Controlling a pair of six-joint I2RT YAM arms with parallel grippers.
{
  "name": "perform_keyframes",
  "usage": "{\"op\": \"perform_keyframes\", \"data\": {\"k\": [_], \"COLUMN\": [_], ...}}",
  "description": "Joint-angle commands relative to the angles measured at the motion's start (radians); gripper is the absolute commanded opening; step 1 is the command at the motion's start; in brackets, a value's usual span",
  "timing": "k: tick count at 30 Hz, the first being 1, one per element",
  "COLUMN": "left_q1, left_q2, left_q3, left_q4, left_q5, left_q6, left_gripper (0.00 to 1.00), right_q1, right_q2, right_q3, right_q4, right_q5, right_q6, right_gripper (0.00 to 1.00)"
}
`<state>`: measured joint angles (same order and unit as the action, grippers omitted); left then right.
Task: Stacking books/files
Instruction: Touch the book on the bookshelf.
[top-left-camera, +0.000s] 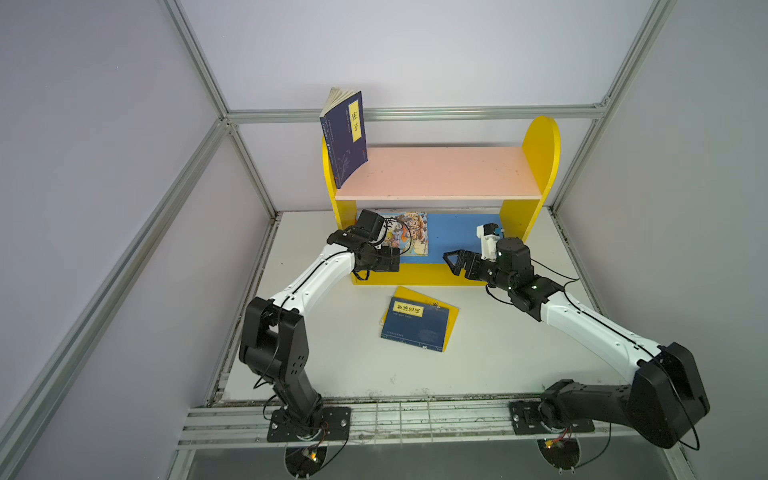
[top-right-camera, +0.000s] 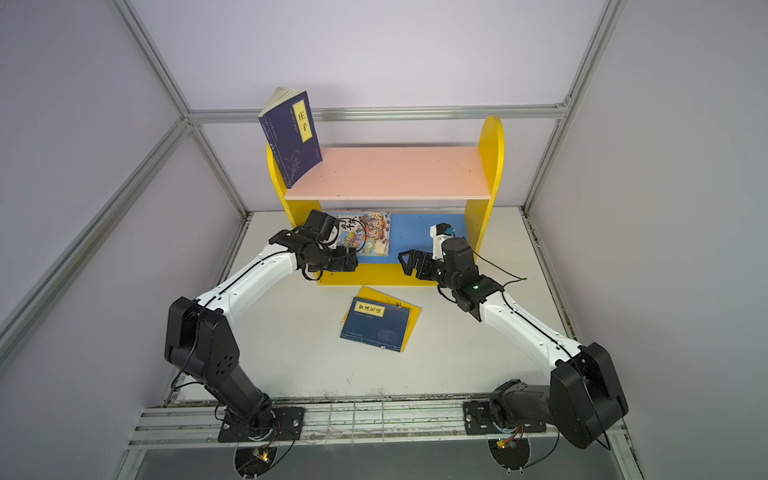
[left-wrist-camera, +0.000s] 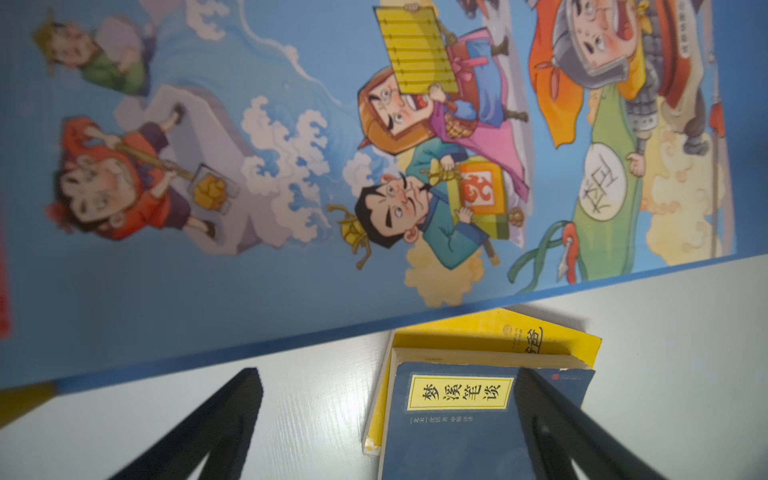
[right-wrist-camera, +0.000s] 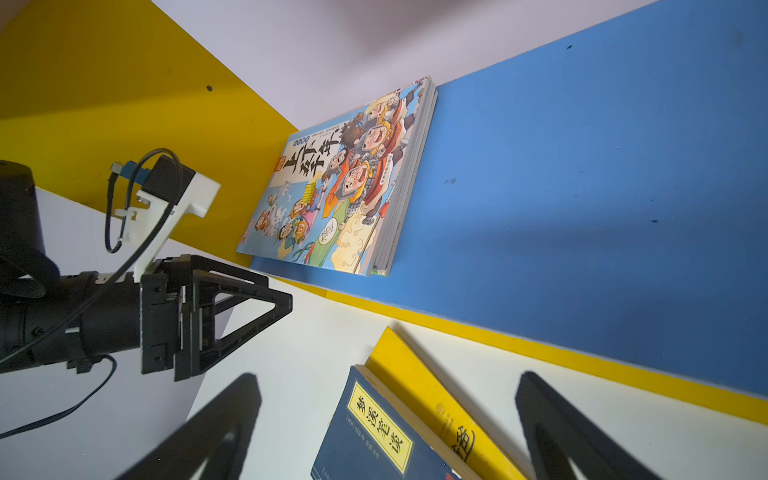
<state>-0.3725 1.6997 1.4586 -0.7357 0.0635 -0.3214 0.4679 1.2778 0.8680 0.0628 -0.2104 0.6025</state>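
1. Upright navy book (top-left-camera: 345, 137), yellow title strip: stands on the pink top board of the shelf (top-left-camera: 436, 174), leaning against its left yellow end panel.
2. Left fingers (left-wrist-camera: 216, 424): spread wide, empty, at the front edge of the blue lower board.
3. Cartoon-cover stack (top-left-camera: 409, 232): several thin books lying flat on the left part of the lower board.
4. Flat navy book (top-left-camera: 415, 328): on the table (top-left-camera: 519, 353) before the shelf, askew atop a yellow book (top-left-camera: 453, 322).
5. Right fingers (right-wrist-camera: 561, 428): spread wide, empty, above the table by the shelf front.
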Motion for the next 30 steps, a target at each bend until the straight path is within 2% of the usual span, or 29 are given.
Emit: {"op": "perform_keyframes", "data": {"k": [1, 30], "left_q1": [-0.003, -0.034], "left_q2": [0.013, 0.052], "left_q3": [0.013, 0.060], "left_q4": [-0.007, 0.030], "left_q5": [-0.029, -0.097], "left_q6": [-0.001, -0.042], "left_gripper": [0.99, 0.99], "right_q1": [0.000, 0.000], "right_q2": [0.003, 0.006], "right_q3": [0.000, 0.002], "right_q4": [0.032, 0.042], "right_q5": [0.008, 0.006], "right_q6": [0.004, 0.006], "right_gripper": [1.00, 1.00]}}
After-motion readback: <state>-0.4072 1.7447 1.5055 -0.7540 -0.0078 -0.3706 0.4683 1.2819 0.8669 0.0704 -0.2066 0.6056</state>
